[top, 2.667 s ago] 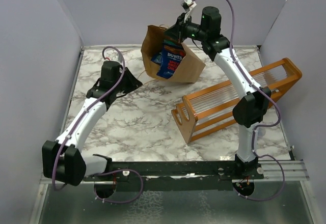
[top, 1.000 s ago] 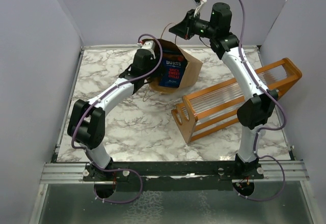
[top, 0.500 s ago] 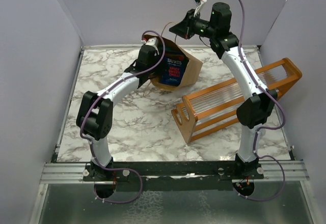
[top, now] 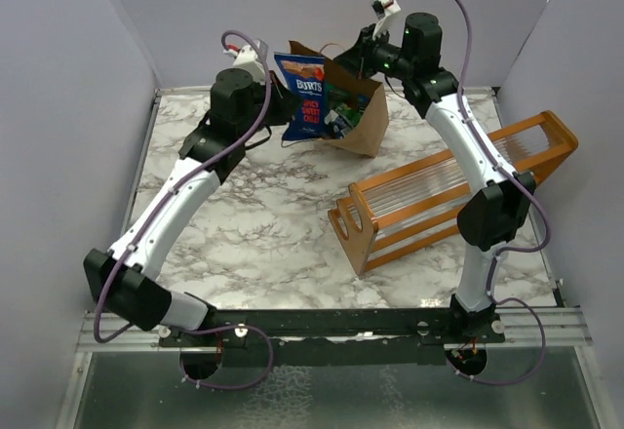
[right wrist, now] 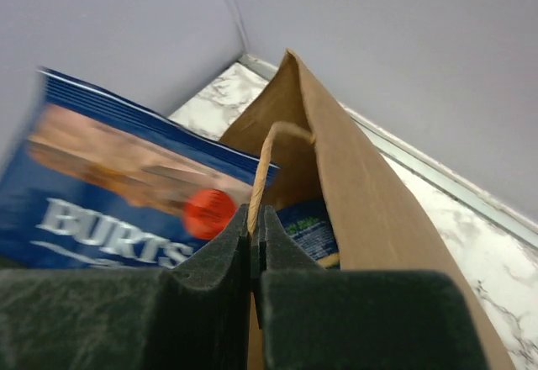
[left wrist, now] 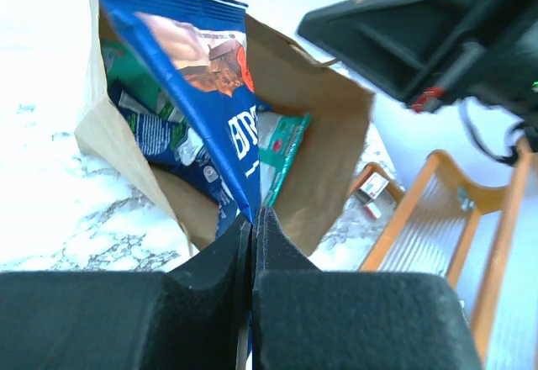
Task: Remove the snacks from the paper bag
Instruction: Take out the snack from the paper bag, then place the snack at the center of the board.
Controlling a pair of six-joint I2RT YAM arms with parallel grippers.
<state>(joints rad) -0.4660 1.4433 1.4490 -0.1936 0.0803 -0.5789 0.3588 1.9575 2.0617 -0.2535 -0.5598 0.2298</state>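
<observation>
The left gripper (left wrist: 252,223) is shut tight on one long edge of the blue packet (left wrist: 197,76), with only the thin foil between its two pads. From the jaws the packet runs away across its width, toward the open mouth of the bag (left wrist: 324,147). In the top view the packet stands nearly upright just at the left side of that mouth, with most of it outside. Whether its lower corner is quite free of the paper rim cannot be told. The bag is at the far middle of the table (top: 244,224), tilted, with its mouth turned toward the left arm. The other packets (left wrist: 282,155), teal, green and blue, lie inside it near the bottom. The right gripper (right wrist: 256,227) is shut as well, on the thin handle (right wrist: 265,164) of the bag, which it takes from the far right side; this probably steadies the bag against the pull. The coming move seems to turn on the direction of the mouth: the left arm is the nearer one and already has the packet, so it would draw the packet sideways, away from the mouth and toward the left side, and then set it on bare marble. The rack (top: 448,190) stands to the right of the bag, apart from that path.
</observation>
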